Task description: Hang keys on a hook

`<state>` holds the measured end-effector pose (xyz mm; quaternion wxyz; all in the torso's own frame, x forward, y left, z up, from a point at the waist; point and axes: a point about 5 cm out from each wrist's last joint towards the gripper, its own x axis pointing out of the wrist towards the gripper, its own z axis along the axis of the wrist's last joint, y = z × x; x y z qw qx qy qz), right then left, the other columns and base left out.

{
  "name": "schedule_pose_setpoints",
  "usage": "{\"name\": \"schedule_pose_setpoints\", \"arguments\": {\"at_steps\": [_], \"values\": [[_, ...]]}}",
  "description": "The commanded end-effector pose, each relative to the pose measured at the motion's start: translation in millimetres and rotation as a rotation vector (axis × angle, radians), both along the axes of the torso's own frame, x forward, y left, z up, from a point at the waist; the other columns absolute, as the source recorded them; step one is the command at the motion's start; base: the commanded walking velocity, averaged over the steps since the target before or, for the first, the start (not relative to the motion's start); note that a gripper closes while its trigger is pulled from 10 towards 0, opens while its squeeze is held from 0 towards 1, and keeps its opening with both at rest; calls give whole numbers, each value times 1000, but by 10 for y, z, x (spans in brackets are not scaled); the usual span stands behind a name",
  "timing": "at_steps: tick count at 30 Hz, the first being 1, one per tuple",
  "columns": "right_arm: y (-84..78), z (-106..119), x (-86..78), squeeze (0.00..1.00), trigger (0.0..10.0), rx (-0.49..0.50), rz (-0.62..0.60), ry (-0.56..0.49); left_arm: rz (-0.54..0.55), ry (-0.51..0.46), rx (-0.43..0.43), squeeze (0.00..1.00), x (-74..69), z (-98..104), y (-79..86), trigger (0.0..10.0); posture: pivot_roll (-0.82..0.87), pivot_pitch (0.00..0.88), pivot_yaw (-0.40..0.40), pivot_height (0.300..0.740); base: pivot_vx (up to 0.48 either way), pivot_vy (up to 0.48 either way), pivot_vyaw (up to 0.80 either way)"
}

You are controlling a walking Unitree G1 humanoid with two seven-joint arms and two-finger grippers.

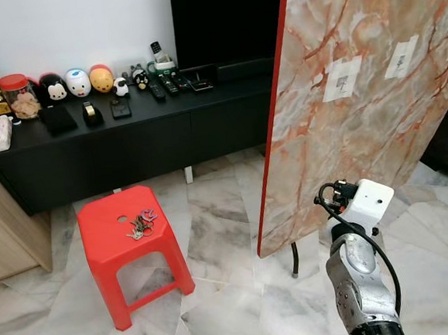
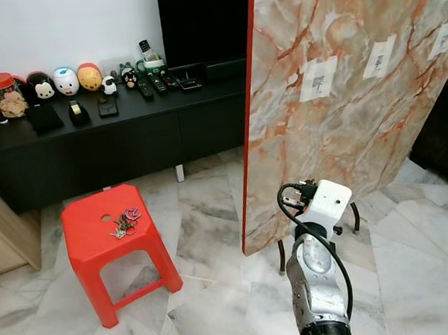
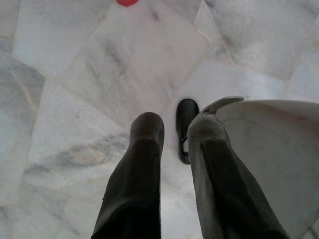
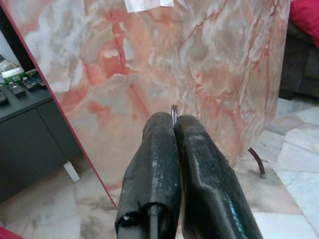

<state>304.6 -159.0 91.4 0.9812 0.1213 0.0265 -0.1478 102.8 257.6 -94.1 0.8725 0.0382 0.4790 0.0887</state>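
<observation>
A bunch of keys [image 1: 141,224] lies on top of a red plastic stool [image 1: 105,239] at the left. A big marble-patterned board [image 1: 360,126] with a red edge stands tilted upright at the right, with white hook patches [image 1: 343,78] stuck high on it. My right arm [image 1: 360,273] rises at the lower right, in front of the board's lower edge. My right gripper [image 4: 173,118] is shut and points at the board; a thin dark sliver shows between its tips. My left gripper [image 3: 174,124] hangs open over the floor with nothing in it.
A long black low cabinet [image 1: 129,140] along the back wall carries toys, jars and remotes. A wooden cupboard side [image 1: 4,231] stands at the far left. The board's dark leg [image 1: 294,259] reaches the marble floor [image 1: 226,291] below the board's lower edge.
</observation>
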Motion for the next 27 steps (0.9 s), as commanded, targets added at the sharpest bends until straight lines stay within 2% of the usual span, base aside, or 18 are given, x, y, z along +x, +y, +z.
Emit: {"name": "schedule_pose_setpoints", "arguments": {"at_steps": [1,5,9,17,27], "values": [[-20,42,12,0,10000,-4,-11,-21,-3,19,-4,0,-53,-12,13,10000,75,0,-97,740,0,0,0],[-30,38,6,0,10000,-6,-13,-21,-24,23,5,0,-57,-9,20,10000,74,0,-97,740,0,-73,0],[-25,35,3,0,10000,-8,-10,-21,-25,23,7,0,-37,-8,12,10000,74,0,-96,740,0,-356,0],[1,45,21,0,10000,-10,-4,-23,-41,21,4,0,25,-32,-113,10000,73,0,-93,740,0,-372,0],[-8,46,21,0,10000,-6,-13,-22,-36,13,13,0,59,-22,-105,10000,73,0,-94,740,0,-405,0]]}}
